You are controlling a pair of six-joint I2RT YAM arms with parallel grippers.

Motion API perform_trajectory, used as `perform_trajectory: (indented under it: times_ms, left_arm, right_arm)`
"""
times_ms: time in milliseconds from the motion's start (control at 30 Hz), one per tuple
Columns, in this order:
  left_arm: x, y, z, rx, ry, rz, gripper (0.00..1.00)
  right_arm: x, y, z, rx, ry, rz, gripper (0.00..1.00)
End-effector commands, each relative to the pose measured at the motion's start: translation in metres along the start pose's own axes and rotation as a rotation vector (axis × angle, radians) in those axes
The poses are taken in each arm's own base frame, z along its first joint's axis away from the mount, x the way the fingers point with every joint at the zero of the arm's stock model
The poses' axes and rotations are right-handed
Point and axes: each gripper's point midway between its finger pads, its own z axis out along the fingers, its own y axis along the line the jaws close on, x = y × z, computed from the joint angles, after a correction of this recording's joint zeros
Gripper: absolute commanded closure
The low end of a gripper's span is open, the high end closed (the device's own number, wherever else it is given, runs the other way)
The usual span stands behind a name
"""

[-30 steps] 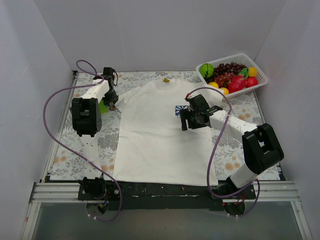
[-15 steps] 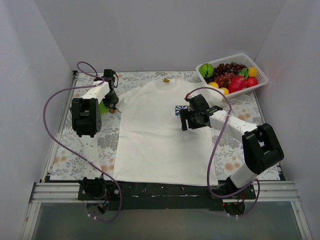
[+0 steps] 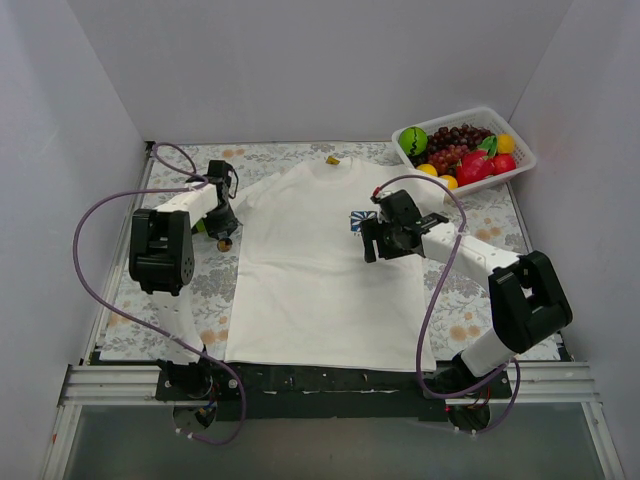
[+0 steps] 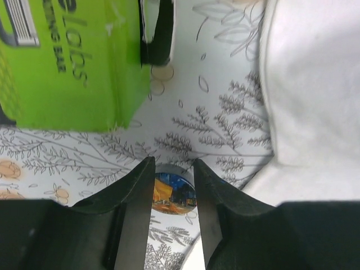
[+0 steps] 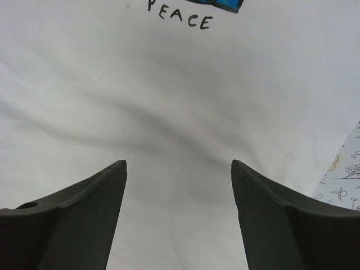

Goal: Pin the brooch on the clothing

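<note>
The small round brooch w/ dark blue-orange face and light rim point(image 4: 173, 194) is not on the shirt yet. It sits between the fingers of the left gripper point(image 4: 172, 164), which look pressed onto its rim. This is low over the flower-pattern tablecloth point(image 4: 225, 129), just beside the sleeve edge of the white short-sleeved T-shirt point(image 4: 315, 84) and near a green carton box point(image 4: 73, 62). The right gripper point(image 5: 178, 164) hangs spread over the shirt chest, below the word "PEACE", holding nothing. So approx. only the pick-up is done; carrying and pinning are left.
</note>
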Motion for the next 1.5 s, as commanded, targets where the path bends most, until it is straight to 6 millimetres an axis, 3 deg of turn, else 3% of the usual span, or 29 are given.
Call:
perform_trajectory:
  times_ms: [0, 167, 367, 500, 567, 633, 767, 900, 967, 1067, 1200, 1367, 1433, 1467]
  left_arm:
    - [0.06, 0.016, 0.005, -0.046, 0.151, 0.077, 0.66]
    - [0.076, 0.019, -0.004, -0.036, 0.168, 0.088, 0.66]
    - [0.095, 0.038, -0.018, -0.063, 0.164, 0.087, 0.65]
    - [0.102, 0.033, -0.027, -0.002, 0.16, 0.068, 0.64]
    - [0.09, 0.033, -0.033, 0.002, 0.107, 0.044, 0.62]
    - [0.078, 0.033, -0.038, 0.003, 0.065, 0.024, 0.55]
    - [0.039, 0.026, -0.063, 0.089, -0.05, -0.057, 0.48]
    - [0.009, 0.016, -0.103, 0.266, -0.175, -0.12, 0.42]
    - [0.005, 0.011, -0.115, 0.344, -0.199, -0.146, 0.42]
    - [0.008, 0.009, -0.131, 0.434, -0.209, -0.187, 0.42]
    - [0.02, 0.011, -0.137, 0.495, -0.184, -0.23, 0.46]
    - [0.028, 0.045, -0.125, 0.483, -0.126, -0.364, 0.53]
    - [0.034, 0.047, -0.122, 0.517, -0.091, -0.393, 0.55]
    - [0.039, 0.055, -0.116, 0.529, -0.065, -0.433, 0.55]
  right_arm:
    - [0.002, 0.004, -0.005, -0.025, -0.015, -0.009, 0.18]
    - [0.0, 0.01, -0.008, -0.039, -0.023, -0.019, 0.18]
    - [-0.006, 0.025, -0.01, -0.063, -0.033, -0.044, 0.18]
    - [-0.009, 0.038, -0.008, -0.088, -0.036, -0.064, 0.18]
    - [-0.012, 0.045, -0.006, -0.096, -0.037, -0.07, 0.18]
    - [-0.013, 0.053, -0.005, -0.112, -0.035, -0.072, 0.18]
    - [-0.027, 0.075, -0.004, -0.166, -0.072, -0.073, 0.18]
    - [-0.048, 0.106, -0.006, -0.264, -0.125, -0.079, 0.17]
    - [-0.05, 0.12, -0.001, -0.3, -0.117, -0.094, 0.1]
    - [-0.062, 0.146, 0.004, -0.367, -0.135, -0.122, 0.09]
    - [-0.075, 0.181, 0.008, -0.464, -0.154, -0.154, 0.09]
    - [-0.086, 0.244, 0.014, -0.644, -0.158, -0.208, 0.15]
    - [-0.087, 0.267, 0.014, -0.703, -0.161, -0.227, 0.16]
    - [-0.085, 0.275, 0.024, -0.72, -0.153, -0.223, 0.16]
